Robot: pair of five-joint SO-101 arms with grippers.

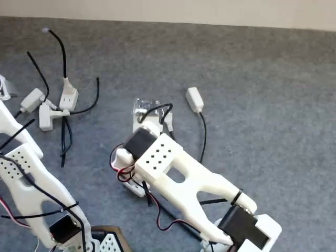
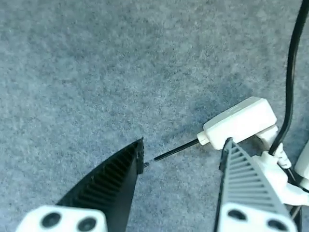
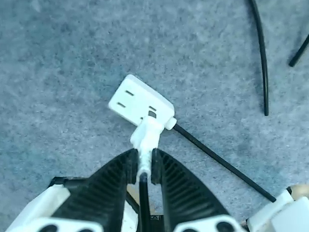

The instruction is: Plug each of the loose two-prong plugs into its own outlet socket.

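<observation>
1. Grey carpeted tabletop (image 1: pixel 262 79). The landmark is the white outlet block (image 3: pixel 140 104), which lies flat with its slots facing up.
2. Right pincer (image 3: pixel 143 162) is just beside the outlet block, clamped tight on a white plug (image 3: pixel 147 135). The plug's nose touches the block's edge next to the block's black cord. Can't tell if the prongs are seated.
3. Left pincer (image 2: pixel 183 145) is well apart from the outlet block, with the fingers spread wide and nothing gripped. A white connector (image 2: pixel 239 121) on a black lead lies at the tip of the light finger; contact unclear.
4. That connector belongs to a cluster of white plug bodies (image 1: pixel 52 107) with tangled black cords, well apart from the outlet block, on the left arm's side.
5. A lone white block (image 1: pixel 194 98) on a black cord lies near the outlet block, on the side away from the cluster.
</observation>
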